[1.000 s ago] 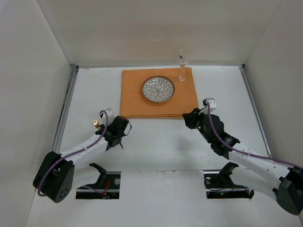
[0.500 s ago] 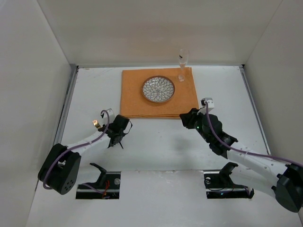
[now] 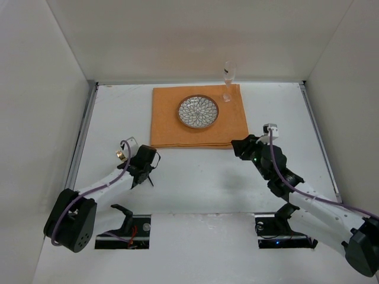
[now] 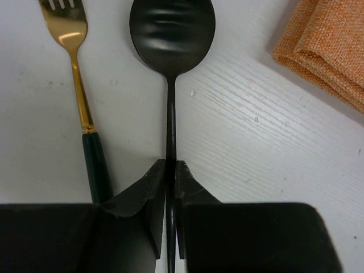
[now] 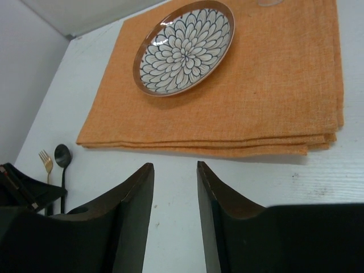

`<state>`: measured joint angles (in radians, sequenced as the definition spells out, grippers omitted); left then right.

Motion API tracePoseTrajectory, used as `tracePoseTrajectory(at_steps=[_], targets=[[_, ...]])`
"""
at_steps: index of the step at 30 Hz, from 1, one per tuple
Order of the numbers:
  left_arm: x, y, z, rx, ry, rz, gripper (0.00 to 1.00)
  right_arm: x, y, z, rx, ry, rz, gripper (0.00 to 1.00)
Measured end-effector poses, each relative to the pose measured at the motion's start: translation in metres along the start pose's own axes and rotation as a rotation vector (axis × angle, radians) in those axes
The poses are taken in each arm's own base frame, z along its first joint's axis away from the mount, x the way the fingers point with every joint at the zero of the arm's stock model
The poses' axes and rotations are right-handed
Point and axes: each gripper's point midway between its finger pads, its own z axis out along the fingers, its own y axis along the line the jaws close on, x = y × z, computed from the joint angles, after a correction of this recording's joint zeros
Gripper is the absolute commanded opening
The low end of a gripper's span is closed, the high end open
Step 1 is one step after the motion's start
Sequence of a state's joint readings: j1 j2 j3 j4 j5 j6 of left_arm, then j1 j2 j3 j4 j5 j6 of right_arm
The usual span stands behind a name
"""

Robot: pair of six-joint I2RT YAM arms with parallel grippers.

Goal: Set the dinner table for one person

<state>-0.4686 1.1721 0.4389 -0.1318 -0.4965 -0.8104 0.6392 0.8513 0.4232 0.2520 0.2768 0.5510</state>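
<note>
Under orange placemat [image 3: 169,121], dinner table [image 3: 201,183], matte white, flat, faintly grained

The left wrist view's top edge is cutting off the tines of the fork [image 4: 79,85], and the left gripper [image 4: 166,181] is hiding its handle end. The spoon [image 4: 172,34] is running off the bottom edge. The right wrist view is showing only the base of the glass [image 5: 270,2].

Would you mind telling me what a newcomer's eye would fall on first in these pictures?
The orange placemat at the far middle of the white dinner table stands out, with a flower-patterned plate on it and a tall glass at its far right corner. Nearer, the left pincer grips a black spoon by its handle, beside a gold fork.
</note>
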Motion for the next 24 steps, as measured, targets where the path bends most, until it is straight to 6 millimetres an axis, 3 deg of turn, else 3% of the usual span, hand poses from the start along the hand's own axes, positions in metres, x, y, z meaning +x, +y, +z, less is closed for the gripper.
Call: tracePoseTrajectory(at_steps=[5, 9, 12, 16, 20, 24], targets=[[-0.013, -0.003, -0.016, 0.040, -0.041, 0.001, 0.00, -0.011, -0.005, -0.002, 0.011, -0.036, 0.031, 0.47], [-0.036, -0.032, -0.045, 0.132, -0.099, 0.041, 0.00, -0.008, -0.019, -0.001, 0.050, -0.039, 0.059, 0.50], [-0.056, -0.074, -0.074, 0.248, -0.143, 0.063, 0.00, -0.006, -0.035, -0.001, 0.096, -0.045, 0.093, 0.54], [-0.069, -0.148, -0.105, 0.402, -0.169, 0.114, 0.00, -0.009, -0.056, -0.001, 0.158, -0.069, 0.134, 0.55], [-0.060, -0.222, -0.112, 0.505, -0.150, 0.183, 0.00, -0.015, -0.069, -0.003, 0.194, -0.097, 0.166, 0.55], [-0.049, -0.286, -0.104, 0.573, -0.122, 0.229, 0.00, -0.014, -0.074, -0.004, 0.206, -0.101, 0.181, 0.55]])
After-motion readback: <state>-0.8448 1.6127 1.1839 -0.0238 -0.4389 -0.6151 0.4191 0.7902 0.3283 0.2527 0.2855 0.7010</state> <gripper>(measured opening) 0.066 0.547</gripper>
